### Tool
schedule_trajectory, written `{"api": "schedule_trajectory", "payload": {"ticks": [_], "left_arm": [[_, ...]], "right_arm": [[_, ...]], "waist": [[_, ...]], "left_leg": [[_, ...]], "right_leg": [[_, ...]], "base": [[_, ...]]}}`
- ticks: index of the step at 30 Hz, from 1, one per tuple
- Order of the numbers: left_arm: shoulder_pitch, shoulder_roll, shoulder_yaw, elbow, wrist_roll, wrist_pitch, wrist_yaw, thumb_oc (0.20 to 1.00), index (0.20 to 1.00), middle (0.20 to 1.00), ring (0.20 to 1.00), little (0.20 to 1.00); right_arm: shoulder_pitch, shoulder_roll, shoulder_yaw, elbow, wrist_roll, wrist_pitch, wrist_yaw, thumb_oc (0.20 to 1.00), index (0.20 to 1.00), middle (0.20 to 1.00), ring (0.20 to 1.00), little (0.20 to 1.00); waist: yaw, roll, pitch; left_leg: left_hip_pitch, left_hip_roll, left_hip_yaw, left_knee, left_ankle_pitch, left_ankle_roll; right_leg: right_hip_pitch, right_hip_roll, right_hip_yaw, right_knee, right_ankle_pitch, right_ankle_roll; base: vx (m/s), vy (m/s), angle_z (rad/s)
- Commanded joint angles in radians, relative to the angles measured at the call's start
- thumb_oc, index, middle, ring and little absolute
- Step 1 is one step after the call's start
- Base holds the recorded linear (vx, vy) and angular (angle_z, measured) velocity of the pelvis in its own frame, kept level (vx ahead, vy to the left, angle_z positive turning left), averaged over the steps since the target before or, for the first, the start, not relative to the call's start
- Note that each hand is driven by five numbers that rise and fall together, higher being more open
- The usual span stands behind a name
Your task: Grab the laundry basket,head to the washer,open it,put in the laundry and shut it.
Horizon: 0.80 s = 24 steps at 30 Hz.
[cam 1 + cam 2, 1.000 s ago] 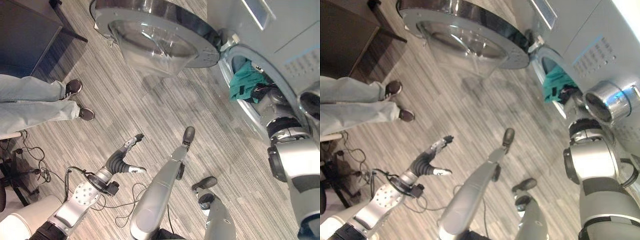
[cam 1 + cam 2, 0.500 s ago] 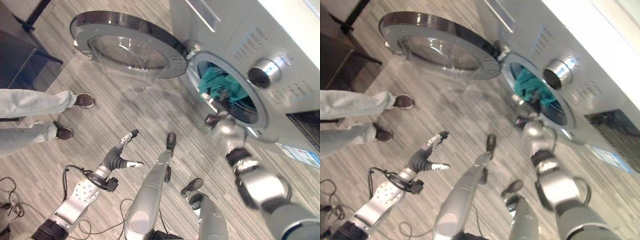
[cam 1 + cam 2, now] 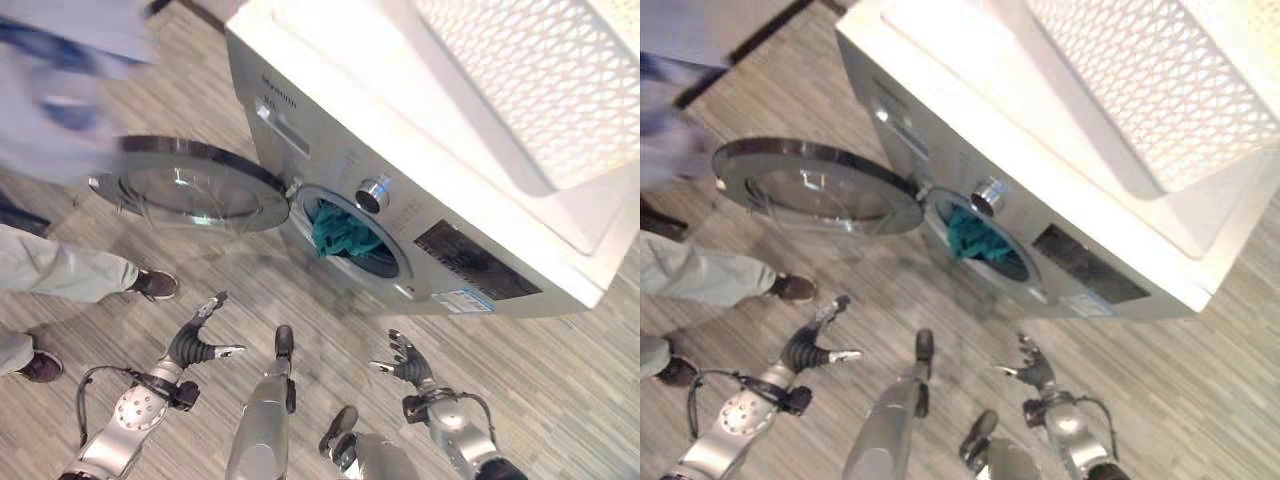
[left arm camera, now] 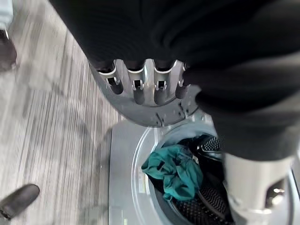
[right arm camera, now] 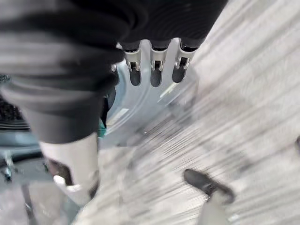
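Note:
The washer (image 3: 300, 120) stands with its round glass door (image 3: 190, 188) swung wide open to the left. Teal laundry (image 3: 338, 232) lies bunched in the drum mouth, partly hanging over the rim; the left wrist view shows the same teal laundry (image 4: 176, 171) inside the dark drum. A white perforated laundry basket (image 3: 520, 80) sits on top of the washer. My left hand (image 3: 193, 340) is open, low in front of the door. My right hand (image 3: 408, 362) is open too, fingers spread, below the drum and clear of it. Neither hand holds anything.
A person's legs in light trousers (image 3: 60, 272) and dark shoes (image 3: 155, 285) stand at the left, close to the open door. A blurred figure (image 3: 60, 90) fills the upper left. Grey plank floor (image 3: 560, 380) stretches to the right of the washer.
My right hand has come out of the drum and risen a little, leaving the teal laundry inside. The camera has swung up, bringing the washer top and basket into view. The left hand has hardly moved.

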Motion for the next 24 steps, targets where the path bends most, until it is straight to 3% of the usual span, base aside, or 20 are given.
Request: {"api": "schedule_trajectory", "payload": {"ticks": [1,3,4,6,11,16,24], "left_arm": [[0.062,-0.035,0.042,0.058,0.054,-0.013,-0.002,1.000,1.000,1.000,1.000,1.000],[0.063,-0.056,0.039,0.103,0.066,-0.009,-0.006,1.000,1.000,1.000,1.000,1.000],[0.063,-0.112,0.034,0.209,0.084,0.017,-0.011,1.000,1.000,1.000,1.000,1.000],[0.061,-0.113,0.033,0.212,0.085,0.015,-0.010,1.000,1.000,1.000,1.000,1.000],[0.032,-0.278,0.026,0.438,0.090,0.058,-0.001,1.000,1.000,1.000,1.000,1.000],[0.010,-0.343,0.015,0.483,0.066,0.064,-0.004,1.000,1.000,1.000,1.000,1.000],[0.025,-0.366,0.032,0.438,-0.002,0.068,-0.014,1.000,1.000,1.000,1.000,1.000]], "right_arm": [[0.044,-0.052,-0.043,-0.010,-0.141,0.001,-0.005,1.000,1.000,1.000,1.000,1.000],[0.059,-0.054,-0.057,0.014,-0.159,0.004,-0.004,1.000,1.000,1.000,1.000,1.000],[0.082,-0.038,-0.090,0.075,-0.183,0.024,-0.008,1.000,1.000,1.000,1.000,1.000],[0.082,-0.039,-0.090,0.074,-0.184,0.025,-0.008,1.000,1.000,1.000,1.000,1.000],[0.100,0.026,-0.106,0.179,-0.202,0.051,-0.029,1.000,1.000,1.000,1.000,1.000],[0.106,0.059,-0.084,0.250,-0.228,0.069,-0.023,1.000,1.000,1.000,1.000,1.000],[0.105,0.075,-0.096,0.280,-0.201,0.075,-0.025,1.000,1.000,1.000,1.000,1.000]], "waist": [[-0.034,0.024,-0.071],[-0.039,0.026,-0.085],[-0.058,0.030,-0.118],[-0.058,0.030,-0.117],[-0.086,0.041,-0.165],[-0.094,0.050,-0.184],[-0.099,0.068,-0.196]], "left_leg": [[0.019,0.027,0.016,-0.009,-0.052,-0.055],[0.041,0.031,0.023,-0.018,-0.051,-0.056],[0.083,0.042,0.031,-0.032,-0.048,-0.058],[0.086,0.042,0.032,-0.033,-0.048,-0.059],[0.177,0.060,0.061,-0.068,-0.037,-0.065],[0.220,0.069,0.072,-0.091,-0.019,-0.074],[0.275,0.078,0.088,-0.131,0.003,-0.083]], "right_leg": [[0.061,0.018,-0.023,-0.062,0.048,-0.033],[0.077,0.018,-0.018,-0.070,0.054,-0.030],[0.099,0.016,-0.003,-0.072,0.058,-0.030],[0.101,0.016,-0.003,-0.072,0.058,-0.030],[0.160,0.019,0.031,-0.103,0.070,-0.026],[0.190,0.027,0.048,-0.128,0.079,-0.026],[0.217,0.033,0.070,-0.158,0.095,-0.021]], "base": [[0.00,0.012,-0.23],[0.00,-0.009,-0.24],[0.00,-0.022,-0.25],[0.00,-0.019,-0.22],[-0.03,-0.046,-0.17],[-0.03,-0.042,-0.10],[-0.01,-0.020,-0.09]]}}
